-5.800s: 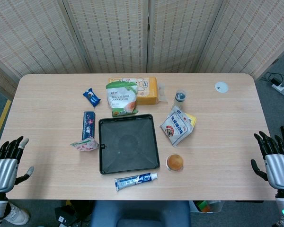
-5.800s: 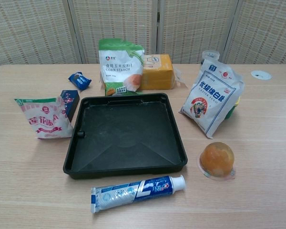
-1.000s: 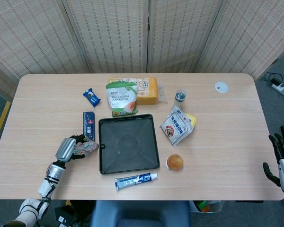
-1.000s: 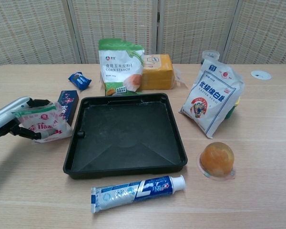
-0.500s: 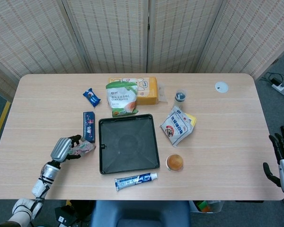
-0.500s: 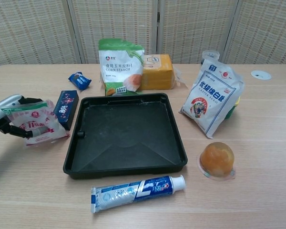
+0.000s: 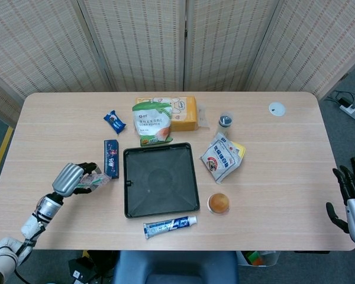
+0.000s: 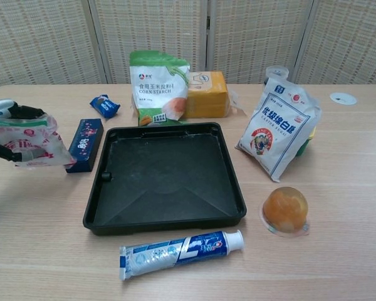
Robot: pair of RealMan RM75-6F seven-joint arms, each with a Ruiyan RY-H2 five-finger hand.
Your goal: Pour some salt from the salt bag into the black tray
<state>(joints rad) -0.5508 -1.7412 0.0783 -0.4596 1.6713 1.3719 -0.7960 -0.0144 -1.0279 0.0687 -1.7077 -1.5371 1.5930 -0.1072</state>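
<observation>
My left hand (image 7: 69,178) (image 8: 1,113) grips the small white and pink salt bag (image 7: 94,180) (image 8: 30,142) and holds it lifted off the table, to the left of the tray. The black tray (image 7: 133,205) (image 8: 100,213) lies empty in the middle of the table. In the chest view the bag hangs left of the dark blue box (image 8: 86,143). My right hand (image 7: 352,201) hangs beyond the table's right edge, fingers apart, holding nothing.
Around the tray lie a blue box (image 7: 110,158), a green corn starch bag (image 7: 151,122), an orange packet (image 7: 184,112), a white sugar bag (image 7: 220,158), a jelly cup (image 7: 218,203), a toothpaste tube (image 7: 169,225) and a blue snack wrapper (image 7: 114,121).
My left hand has taken hold of the salt bag, lifted it off the table and carried it leftward, away from the tray. The right hand has moved slightly up and to the right.
</observation>
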